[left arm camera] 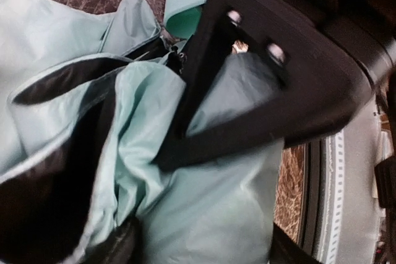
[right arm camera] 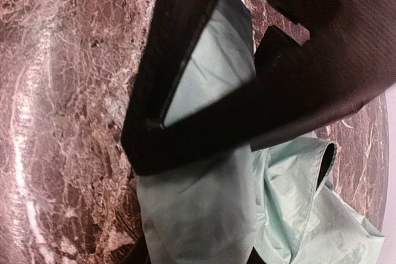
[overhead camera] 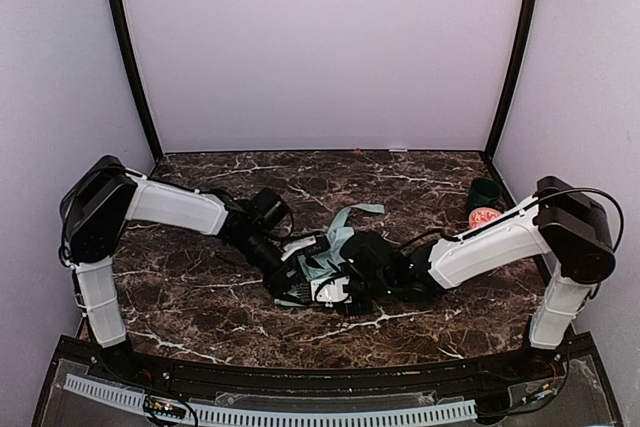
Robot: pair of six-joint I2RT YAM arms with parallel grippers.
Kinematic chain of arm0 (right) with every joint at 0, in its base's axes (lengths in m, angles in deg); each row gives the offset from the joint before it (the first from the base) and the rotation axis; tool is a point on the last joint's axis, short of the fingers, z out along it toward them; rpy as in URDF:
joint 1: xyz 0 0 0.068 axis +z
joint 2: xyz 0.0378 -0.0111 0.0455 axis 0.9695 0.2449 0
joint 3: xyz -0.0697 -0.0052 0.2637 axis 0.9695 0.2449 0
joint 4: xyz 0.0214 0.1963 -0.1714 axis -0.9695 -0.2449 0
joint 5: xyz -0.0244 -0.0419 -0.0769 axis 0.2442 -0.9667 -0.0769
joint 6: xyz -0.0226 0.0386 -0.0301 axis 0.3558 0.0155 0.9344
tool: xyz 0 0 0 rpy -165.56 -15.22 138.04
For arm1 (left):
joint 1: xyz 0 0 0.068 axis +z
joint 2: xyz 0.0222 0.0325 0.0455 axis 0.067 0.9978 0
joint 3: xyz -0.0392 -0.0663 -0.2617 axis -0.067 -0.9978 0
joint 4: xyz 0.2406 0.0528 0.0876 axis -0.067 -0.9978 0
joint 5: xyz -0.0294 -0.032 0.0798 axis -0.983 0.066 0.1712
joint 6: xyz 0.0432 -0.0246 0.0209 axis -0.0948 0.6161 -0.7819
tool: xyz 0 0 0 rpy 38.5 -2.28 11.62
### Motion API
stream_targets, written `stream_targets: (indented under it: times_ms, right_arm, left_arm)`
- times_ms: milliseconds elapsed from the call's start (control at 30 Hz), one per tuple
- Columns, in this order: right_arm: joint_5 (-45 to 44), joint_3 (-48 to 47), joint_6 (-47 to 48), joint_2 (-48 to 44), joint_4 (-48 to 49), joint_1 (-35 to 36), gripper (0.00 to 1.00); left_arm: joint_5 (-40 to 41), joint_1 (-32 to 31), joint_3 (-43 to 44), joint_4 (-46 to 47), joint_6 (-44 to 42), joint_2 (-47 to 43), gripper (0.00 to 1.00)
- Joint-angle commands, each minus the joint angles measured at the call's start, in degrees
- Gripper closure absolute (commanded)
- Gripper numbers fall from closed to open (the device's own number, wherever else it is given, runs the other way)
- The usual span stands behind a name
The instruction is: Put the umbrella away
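Mint-green folding umbrella (overhead camera: 338, 239) is lying loosely bundled at the middle of the marble table (overhead camera: 200, 297), its canopy fabric bunching in folds with the black underside showing. Left gripper (left arm camera: 170, 153) and right gripper (right arm camera: 139, 153) are both meeting the fabric over the table's middle; whether either pincer is clamping or standing apart cannot be told. A dark green cup (overhead camera: 487, 192) and patterned bowl (overhead camera: 484, 216) are sitting at the table's far right corner

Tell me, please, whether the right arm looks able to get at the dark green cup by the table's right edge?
Probably not directly: the right tool is clamped on the pale mint-green folding umbrella mid-table, and the dark green cup sits beyond that arm's forearm.
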Motion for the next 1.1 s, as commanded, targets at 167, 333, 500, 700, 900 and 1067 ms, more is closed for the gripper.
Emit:
stream_targets:
  times_ms: [167, 333, 500, 700, 900, 1067]
  right_arm:
    - [8.6, -2.9, -10.6, 3.5, -15.9, -1.7, 0.86]
    - [16.1, -8.6, -15.6, 7.5, -24.2, -5.1, 0.86]
    - [25.3, -13.0, -21.0, 11.5, -31.1, -9.1, 0.85]
    - [34.8, -18.3, -24.7, 16.5, -37.3, -12.8, 0.85]
    - [39.4, -20.0, -24.1, 19.0, -41.5, -12.9, 0.85]
    - [40.3, -20.9, -23.2, 19.9, -43.8, -12.9, 0.86]
  left_arm:
    - [17.3, 1.4, -25.0, 30.0, 8.9, -27.5, 0.28]
    - [20.6, -0.7, -33.5, 36.4, 1.7, -39.8, 0.35]
    - [25.9, -8.0, -34.2, 29.8, -10.7, -46.0, 0.39]
    - [31.0, -13.1, -33.0, 25.3, -23.4, -43.9, 0.40]
    - [39.7, -16.9, -31.9, 27.9, -32.4, -35.8, 0.30]
    - [42.8, -18.4, -32.1, 33.5, -36.3, -31.4, 0.28]
